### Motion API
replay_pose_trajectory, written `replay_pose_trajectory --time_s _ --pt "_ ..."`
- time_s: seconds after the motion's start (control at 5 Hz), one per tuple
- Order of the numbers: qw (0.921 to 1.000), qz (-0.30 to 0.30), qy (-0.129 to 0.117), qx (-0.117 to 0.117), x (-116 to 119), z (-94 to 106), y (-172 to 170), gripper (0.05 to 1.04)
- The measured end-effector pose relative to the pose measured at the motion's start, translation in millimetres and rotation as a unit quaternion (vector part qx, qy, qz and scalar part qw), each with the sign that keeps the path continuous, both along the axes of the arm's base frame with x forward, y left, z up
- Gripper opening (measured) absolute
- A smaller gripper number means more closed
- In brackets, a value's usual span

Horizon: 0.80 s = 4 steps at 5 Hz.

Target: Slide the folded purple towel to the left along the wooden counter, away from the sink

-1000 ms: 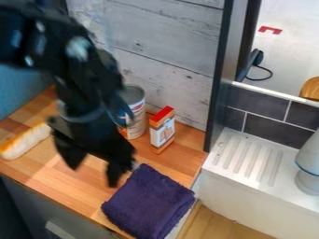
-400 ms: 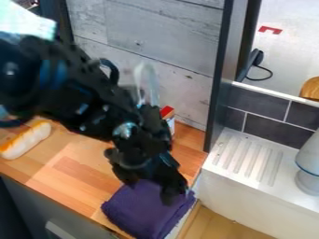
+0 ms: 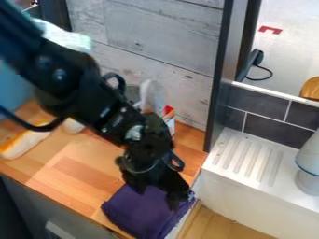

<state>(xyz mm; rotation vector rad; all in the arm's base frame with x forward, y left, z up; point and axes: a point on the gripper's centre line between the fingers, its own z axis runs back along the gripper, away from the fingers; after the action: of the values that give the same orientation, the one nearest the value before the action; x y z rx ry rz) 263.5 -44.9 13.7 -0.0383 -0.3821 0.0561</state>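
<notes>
At the right-hand end of the light wooden worktop (image 3: 74, 170), my black two-finger pincer (image 3: 157, 199) is released, fingers apart, over the folded purple cloth (image 3: 134, 217); contact cannot be confirmed. Behind stands a red-topped box (image 3: 169, 113), partly hidden. Right: a white ridged sink unit (image 3: 240, 179).

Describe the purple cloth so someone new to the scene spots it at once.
Find the big white sink at right, then the wooden counter on its left. At the counter's near edge, beneath the black gripper, lies the purple cloth. It's flat, folded and fuzzy, unlike the upright red-topped box behind it.
</notes>
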Motion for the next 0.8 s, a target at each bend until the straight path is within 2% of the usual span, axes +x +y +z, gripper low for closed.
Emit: replay_pose_trajectory --time_s 0.4,0.8 --pt "0.9997 -0.001 0.024 -0.006 9 -22.0 4 1.000" --pt "0.9993 0.027 0.024 -0.014 3 -32.7 31 1.000"
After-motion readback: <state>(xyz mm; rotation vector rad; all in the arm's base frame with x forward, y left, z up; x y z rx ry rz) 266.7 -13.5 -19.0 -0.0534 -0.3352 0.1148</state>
